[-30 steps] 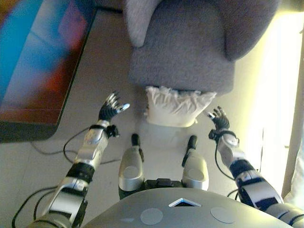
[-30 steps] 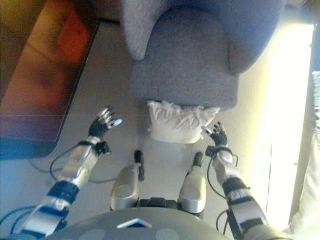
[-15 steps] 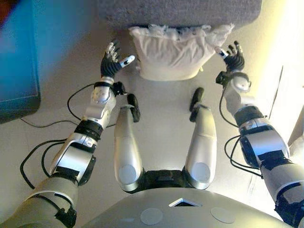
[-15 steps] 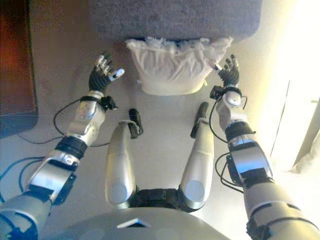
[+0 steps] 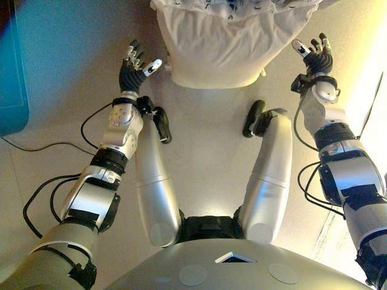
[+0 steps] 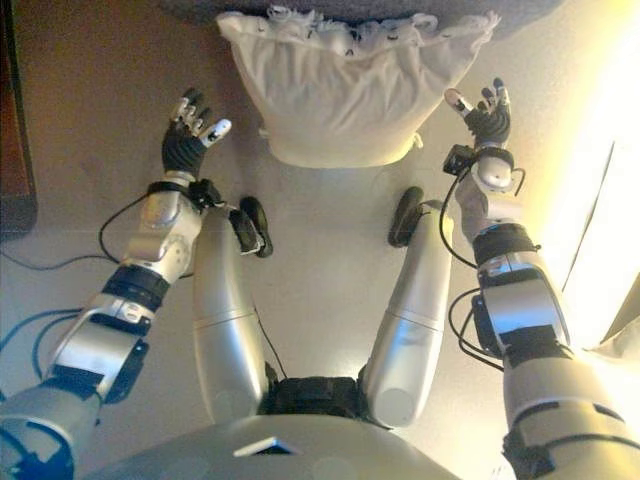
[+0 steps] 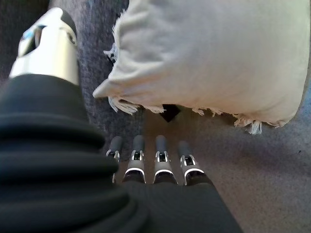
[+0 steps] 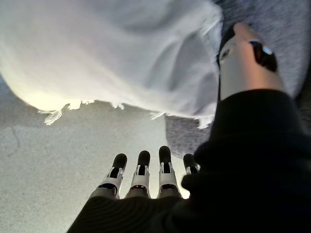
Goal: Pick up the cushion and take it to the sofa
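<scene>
A white fringed cushion (image 5: 227,45) leans on the floor against the front of the grey sofa (image 6: 200,8); it also shows in the left wrist view (image 7: 209,58) and the right wrist view (image 8: 107,53). My left hand (image 5: 132,72) is open, fingers straight, a short way off the cushion's left side. My right hand (image 5: 316,57) is open beside the cushion's right side. Neither hand touches the cushion. In each wrist view the fingers (image 7: 160,160) point at the floor below the cushion.
A blue-lit flat panel (image 5: 9,72) lies on the floor at the far left. Bright light falls on the floor (image 5: 369,90) at the right. The sofa's grey fabric (image 8: 272,24) stands right behind the cushion.
The camera has tipped down and come closer: cushion and sofa slid up the view and look larger. Both open hands have stayed either side of the cushion, slightly nearer its sides.
</scene>
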You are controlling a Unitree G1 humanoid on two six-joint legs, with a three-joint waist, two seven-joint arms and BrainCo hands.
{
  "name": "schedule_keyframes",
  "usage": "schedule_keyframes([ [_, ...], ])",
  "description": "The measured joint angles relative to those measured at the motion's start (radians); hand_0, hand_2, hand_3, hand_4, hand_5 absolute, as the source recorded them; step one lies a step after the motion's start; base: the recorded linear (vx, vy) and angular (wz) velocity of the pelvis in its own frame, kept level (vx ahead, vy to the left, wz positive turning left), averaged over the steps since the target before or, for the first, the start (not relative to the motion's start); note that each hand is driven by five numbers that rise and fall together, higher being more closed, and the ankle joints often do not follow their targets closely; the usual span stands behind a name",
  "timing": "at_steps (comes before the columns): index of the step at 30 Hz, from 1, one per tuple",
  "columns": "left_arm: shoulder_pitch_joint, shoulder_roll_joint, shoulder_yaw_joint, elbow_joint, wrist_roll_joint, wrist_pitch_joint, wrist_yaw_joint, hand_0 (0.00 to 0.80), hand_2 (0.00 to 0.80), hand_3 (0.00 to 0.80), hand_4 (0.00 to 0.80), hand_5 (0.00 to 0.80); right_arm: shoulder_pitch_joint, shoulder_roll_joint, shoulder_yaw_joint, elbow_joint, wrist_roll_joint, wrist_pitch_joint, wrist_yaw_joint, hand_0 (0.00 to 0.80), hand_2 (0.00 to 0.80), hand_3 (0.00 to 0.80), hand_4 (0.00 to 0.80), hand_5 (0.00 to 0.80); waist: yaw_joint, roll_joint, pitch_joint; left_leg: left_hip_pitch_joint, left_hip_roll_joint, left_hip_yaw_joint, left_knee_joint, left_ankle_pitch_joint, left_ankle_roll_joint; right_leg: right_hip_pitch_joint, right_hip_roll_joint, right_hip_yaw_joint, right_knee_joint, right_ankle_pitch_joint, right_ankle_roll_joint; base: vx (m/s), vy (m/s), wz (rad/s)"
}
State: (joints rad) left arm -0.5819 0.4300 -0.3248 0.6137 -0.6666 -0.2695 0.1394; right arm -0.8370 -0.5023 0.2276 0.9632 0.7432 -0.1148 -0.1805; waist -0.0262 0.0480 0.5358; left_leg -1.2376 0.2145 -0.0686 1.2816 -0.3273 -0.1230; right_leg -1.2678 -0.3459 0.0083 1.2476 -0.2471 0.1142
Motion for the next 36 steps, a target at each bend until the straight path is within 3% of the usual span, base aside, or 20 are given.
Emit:
schedule_keyframes([
  [8,0.124,0.049,0.015,-0.149,-0.041,-0.021,-0.149,0.0,0.0,0.0,0.0,0.0,0.009,-0.048,-0.056,0.076,0.094,0.036,0.107,0.0,0.0,0.0,0.0,0.0,0.046,0.001,0.0,-0.053,-0.011,-0.049,0.064,-0.004,-0.006,-0.037,-0.012,0.005,0.139,-0.092,-0.013,0.051,-0.13,0.23],
  [18,0.265,0.112,0.067,-0.291,-0.106,-0.019,-0.233,0.0,0.0,0.0,0.0,0.0,0.005,-0.104,-0.099,0.156,0.134,0.099,0.121,0.0,0.0,0.0,0.0,0.0,0.12,0.029,0.002,-0.108,-0.037,-0.062,0.119,-0.004,-0.006,-0.055,-0.062,0.012,0.245,-0.178,0.003,0.027,-0.105,0.26],
  [24,0.276,0.137,0.074,-0.368,-0.163,0.004,-0.276,0.0,0.0,0.0,0.0,0.0,-0.008,-0.146,-0.099,0.201,0.132,0.134,0.118,0.0,0.0,0.0,0.0,0.0,0.139,0.037,0.002,-0.124,-0.07,-0.07,0.143,-0.004,-0.007,-0.054,-0.079,0.036,0.296,-0.222,0.019,0.024,-0.091,0.24],
  [31,0.302,0.138,0.077,-0.392,-0.174,0.03,-0.298,0.0,0.0,0.0,0.0,0.0,-0.036,-0.186,-0.099,0.264,0.128,0.165,0.063,0.0,0.0,0.0,0.0,0.0,0.153,0.051,0.002,-0.165,-0.077,-0.079,0.181,0.003,0.005,-0.055,-0.108,0.042,0.374,-0.289,0.027,-0.006,-0.081,0.29],
  [32,0.306,0.138,0.077,-0.393,-0.174,0.03,-0.299,0.0,0.0,0.0,0.0,0.0,-0.037,-0.189,-0.099,0.27,0.129,0.165,0.054,0.248,0.248,0.248,0.248,0.248,0.155,0.052,0.002,-0.171,-0.077,-0.078,0.184,0.005,0.007,-0.055,-0.114,0.042,0.384,-0.298,0.029,-0.021,-0.07,0.3],
  [33,0.309,0.139,0.077,-0.393,-0.175,0.031,-0.301,0.0,0.0,0.0,0.0,0.0,-0.038,-0.19,-0.1,0.27,0.13,0.165,0.047,0.728,0.728,0.728,0.728,0.728,0.157,0.052,0.002,-0.175,-0.079,-0.079,0.187,0.006,0.008,-0.055,-0.114,0.044,0.391,-0.306,0.03,-0.025,-0.071,0.24],
  [34,0.312,0.139,0.077,-0.394,-0.176,0.032,-0.303,0.0,0.0,0.0,0.0,0.0,-0.038,-0.19,-0.101,0.271,0.129,0.164,0.039,0.8,0.8,0.8,0.8,0.8,0.16,0.052,0.002,-0.178,-0.083,-0.08,0.189,0.006,0.008,-0.056,-0.113,0.048,0.396,-0.312,0.028,-0.025,-0.059,0.17],
  [36,0.325,0.139,0.078,-0.401,-0.181,0.036,-0.309,0.0,0.0,0.0,0.0,0.0,-0.038,-0.193,-0.102,0.275,0.123,0.163,0.032,0.8,0.8,0.8,0.8,0.8,0.165,0.052,0.002,-0.184,-0.088,-0.08,0.192,0.006,0.008,-0.059,-0.113,0.053,0.402,-0.319,0.033,-0.029,-0.052,0.11],
])
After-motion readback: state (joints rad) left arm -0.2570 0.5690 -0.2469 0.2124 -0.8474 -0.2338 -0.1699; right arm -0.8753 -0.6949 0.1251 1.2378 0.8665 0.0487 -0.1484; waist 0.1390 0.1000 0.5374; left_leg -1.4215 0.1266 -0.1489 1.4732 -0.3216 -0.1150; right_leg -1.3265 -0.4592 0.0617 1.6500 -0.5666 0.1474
